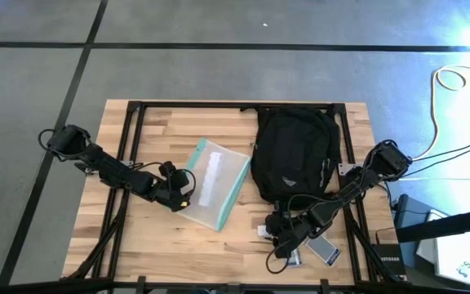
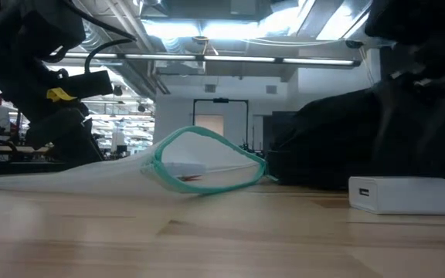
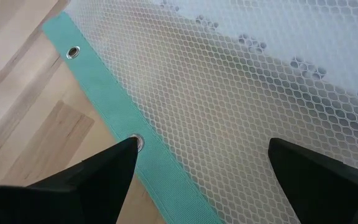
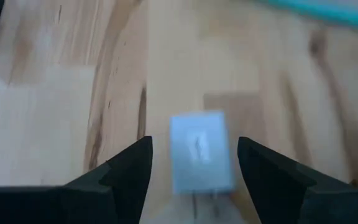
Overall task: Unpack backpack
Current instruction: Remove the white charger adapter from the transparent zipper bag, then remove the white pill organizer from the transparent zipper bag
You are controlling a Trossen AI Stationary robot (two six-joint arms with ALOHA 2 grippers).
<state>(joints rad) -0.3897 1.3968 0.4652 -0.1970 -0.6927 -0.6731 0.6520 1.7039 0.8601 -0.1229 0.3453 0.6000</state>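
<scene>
Two arms are on my screens. My left gripper [image 1: 188, 189] sits at the near edge of the clear teal-edged pouch [image 1: 217, 183], fingers spread wide over its mesh and holding nothing. The backpack [image 1: 294, 149] lies flat toward the table's [image 1: 153, 245] far right, just beside the pouch; from table height I see only a dark mound, its details lost. My right gripper [image 4: 194, 163] hovers near the front edge, below the backpack, fingers apart around a small white block [image 4: 199, 151] that looks blurred, so I cannot tell whether they touch it. From above, most of that block shows beside the gripper, and a flat grey item [image 1: 326, 251] beside it is hard to identify.
</scene>
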